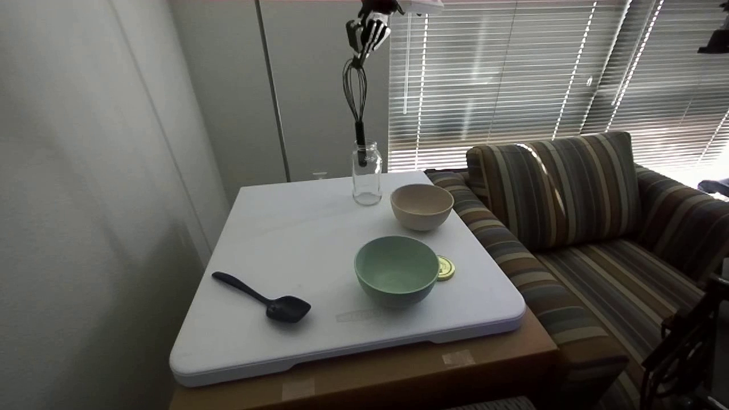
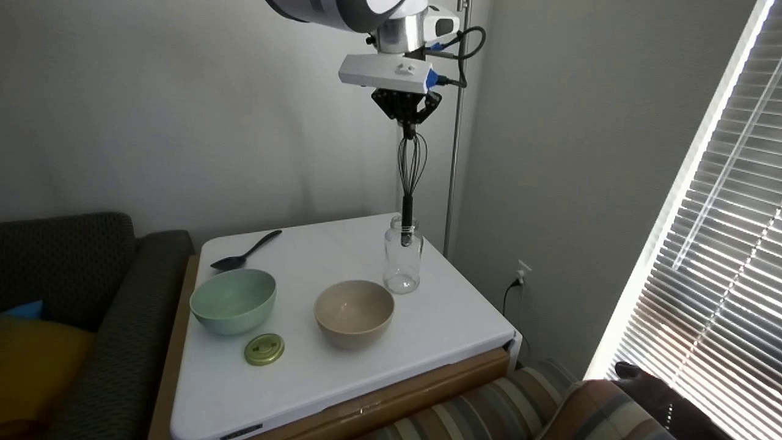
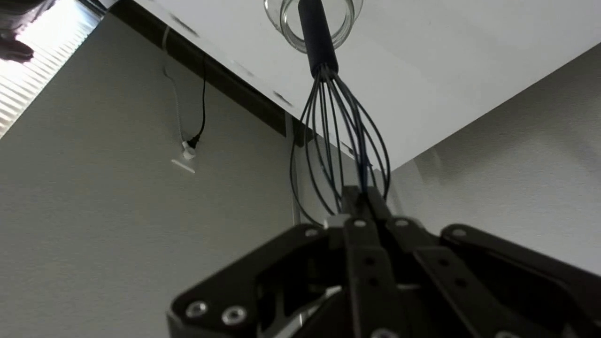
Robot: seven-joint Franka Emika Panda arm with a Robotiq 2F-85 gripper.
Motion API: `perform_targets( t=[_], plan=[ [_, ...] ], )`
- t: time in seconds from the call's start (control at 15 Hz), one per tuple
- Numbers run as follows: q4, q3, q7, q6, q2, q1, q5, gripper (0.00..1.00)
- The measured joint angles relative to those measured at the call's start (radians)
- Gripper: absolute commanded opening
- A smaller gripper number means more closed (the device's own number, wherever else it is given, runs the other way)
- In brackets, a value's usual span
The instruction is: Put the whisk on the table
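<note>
- A balloon whisk hangs with its wire loops at the top and its black handle pointing down, leaning only slightly.
- The black fingers are pinched tight on the tip of the loops; in the wrist view a wire runs between them.
- Directly below, a clear glass jar stands upright on the tabletop. The lower part of the whisk's handle sits inside the jar's open mouth, its end well above the jar's floor.
- The tabletop is white, with rounded corners, and rests on a brown base.
- Just beside the jar is a beige bowl, and near that a pale green bowl; both stand upright.
- A round gold-coloured lid lies flat near the green bowl, which partly hides it in an exterior view.
- A black spoon with a broad head lies near the green bowl too, well apart from the jar.
- Beside the tabletop is a striped sofa; behind the sofa, window blinds let bright daylight through.
</note>
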Motion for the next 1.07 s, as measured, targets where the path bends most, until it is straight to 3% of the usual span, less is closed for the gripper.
perform_targets(
  t=[0.8,1.07],
  plan=[
    [-0.175,-0.008,-0.001,0.047,-0.189,0.071,-0.044,0.01],
    [-0.243,0.018,-0.013,-0.004,-0.232,0.077,-0.025,0.01]
  ],
)
